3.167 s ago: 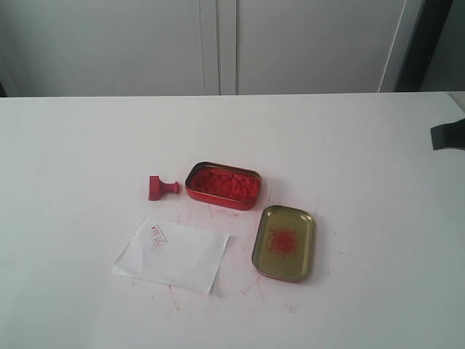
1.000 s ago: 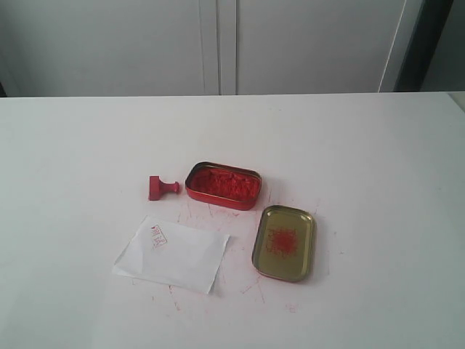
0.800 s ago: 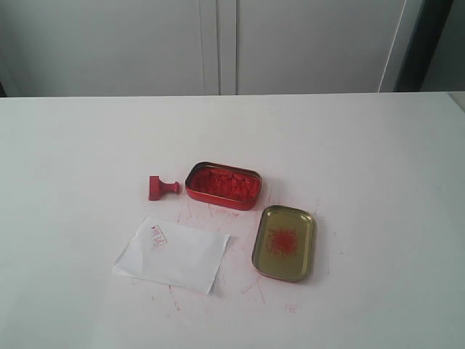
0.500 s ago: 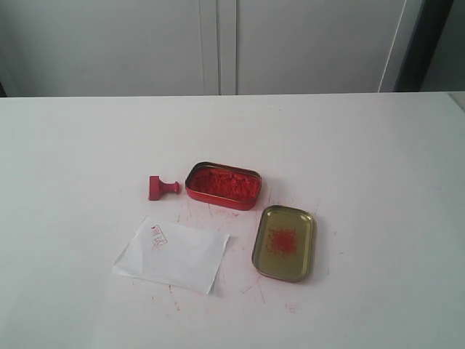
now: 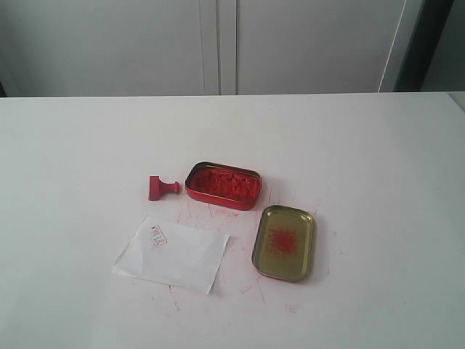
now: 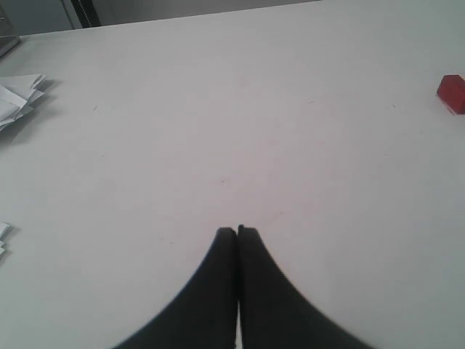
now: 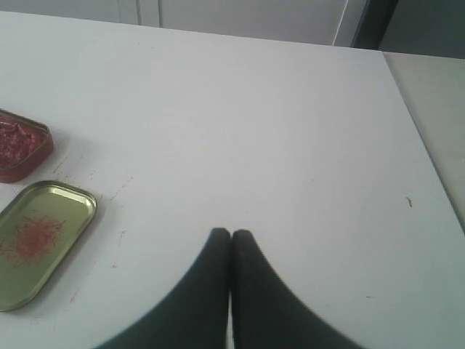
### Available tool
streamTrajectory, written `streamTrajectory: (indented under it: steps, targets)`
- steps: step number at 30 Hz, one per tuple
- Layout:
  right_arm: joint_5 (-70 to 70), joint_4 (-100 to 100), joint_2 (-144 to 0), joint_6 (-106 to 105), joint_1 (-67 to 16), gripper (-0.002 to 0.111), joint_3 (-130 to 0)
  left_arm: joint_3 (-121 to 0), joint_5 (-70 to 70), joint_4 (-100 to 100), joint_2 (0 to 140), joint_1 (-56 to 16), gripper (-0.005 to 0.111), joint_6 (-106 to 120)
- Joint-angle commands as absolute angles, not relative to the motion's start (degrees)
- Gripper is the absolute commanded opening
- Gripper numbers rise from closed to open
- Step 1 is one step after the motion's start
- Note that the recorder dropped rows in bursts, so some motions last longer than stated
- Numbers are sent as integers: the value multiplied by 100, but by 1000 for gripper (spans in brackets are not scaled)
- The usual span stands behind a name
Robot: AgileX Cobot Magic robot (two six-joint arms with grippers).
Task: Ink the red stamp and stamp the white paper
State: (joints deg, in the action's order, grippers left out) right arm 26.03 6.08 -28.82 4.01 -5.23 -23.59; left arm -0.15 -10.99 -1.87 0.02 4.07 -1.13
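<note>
1. The red stamp (image 5: 161, 187) lies on its side, just beside the ink tin (image 5: 223, 185). The left wrist view crops it at the frame edge.
2. The white paper (image 5: 171, 254) lies flat near the red stamp. Its red imprint (image 5: 158, 235) is illegible.
3. The left gripper (image 6: 237, 231) and right gripper (image 7: 231, 233) have fingertips pressed together, holding nothing. They are seen only in their wrist views.

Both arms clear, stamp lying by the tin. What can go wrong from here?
1. The red stamp lies on its side, handle close to the ink tin; a grab could knock the tin.
2. The white paper is loose and creased, already imprinted near one corner; it may slide or get an overlapping mark.
3. The left gripper and right gripper are shut; they must open first.
</note>
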Motion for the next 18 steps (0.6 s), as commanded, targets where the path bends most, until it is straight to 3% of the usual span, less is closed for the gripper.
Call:
streamTrajectory:
  steps: [1, 18]
  targets:
    - [2564, 608, -2851, 430, -495, 0, -2329, 0, -1082, -177, 0, 385, 0, -125]
    - [2564, 608, -2576, 430, -495, 0, -2329, 0, -1082, -177, 0, 385, 0, -125]
